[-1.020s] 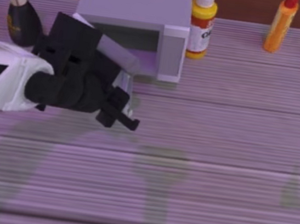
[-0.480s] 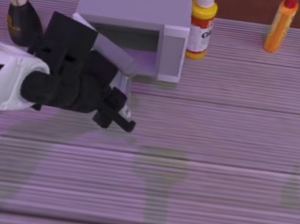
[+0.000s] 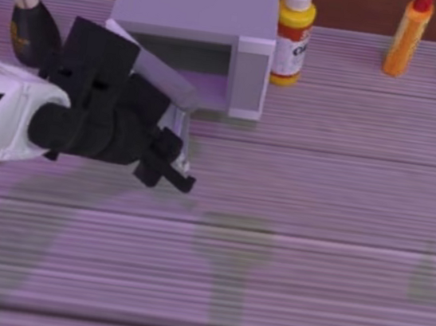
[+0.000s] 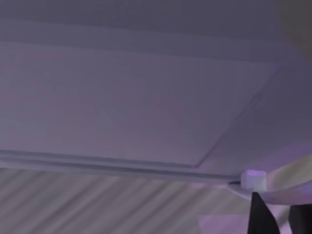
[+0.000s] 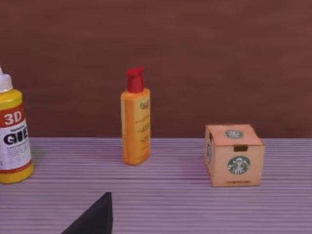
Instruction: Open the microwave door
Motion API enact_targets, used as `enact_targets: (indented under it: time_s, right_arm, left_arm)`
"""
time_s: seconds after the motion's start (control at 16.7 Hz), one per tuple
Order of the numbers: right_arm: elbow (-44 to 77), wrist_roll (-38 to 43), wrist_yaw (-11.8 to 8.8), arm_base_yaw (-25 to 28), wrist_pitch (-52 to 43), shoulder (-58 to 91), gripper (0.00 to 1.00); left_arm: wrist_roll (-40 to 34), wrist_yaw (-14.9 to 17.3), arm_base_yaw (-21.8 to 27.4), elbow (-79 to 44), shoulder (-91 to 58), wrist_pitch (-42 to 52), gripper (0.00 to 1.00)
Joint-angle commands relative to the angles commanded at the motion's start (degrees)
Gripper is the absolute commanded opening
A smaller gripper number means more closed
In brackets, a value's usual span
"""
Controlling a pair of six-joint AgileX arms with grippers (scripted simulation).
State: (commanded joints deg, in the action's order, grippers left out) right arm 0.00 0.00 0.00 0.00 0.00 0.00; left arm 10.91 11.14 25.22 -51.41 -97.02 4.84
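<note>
Microwave (image 3: 197,3) stood at the table's (image 3: 322,225) far edge, left of centre, its door (image 3: 168,84) swung well out toward the left with the cavity showing; we judged more swing was wanted. Our left gripper (image 3: 170,171) sat at the door's free edge, though we could not tell its jaw state or grip. Open tabletop lay in front. A yellow bottle (image 3: 292,36) stood just right of the microwave.

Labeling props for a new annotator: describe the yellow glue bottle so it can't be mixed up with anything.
Find the microwave at the table's back edge, left of centre in the top view. The glue bottle stands just right of its control strip. It is squat and yellow with a white nozzle and a white label, unlike the slimmer orange bottle with a red cap farther right.
</note>
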Motion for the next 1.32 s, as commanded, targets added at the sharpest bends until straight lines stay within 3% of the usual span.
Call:
enact_targets:
  time_s: [1.02, 1.32]
  right_arm:
    - [0.0, 0.0, 0.0, 0.0, 0.0, 0.0, 1.0]
    - [0.0, 0.0, 0.0, 0.0, 0.0, 0.0, 1.0]
  left_arm:
    - [0.0, 0.0, 0.0, 0.0, 0.0, 0.0, 0.0]
    - [1.7, 1.6, -0.7, 0.33, 0.54, 0.3, 0.0]
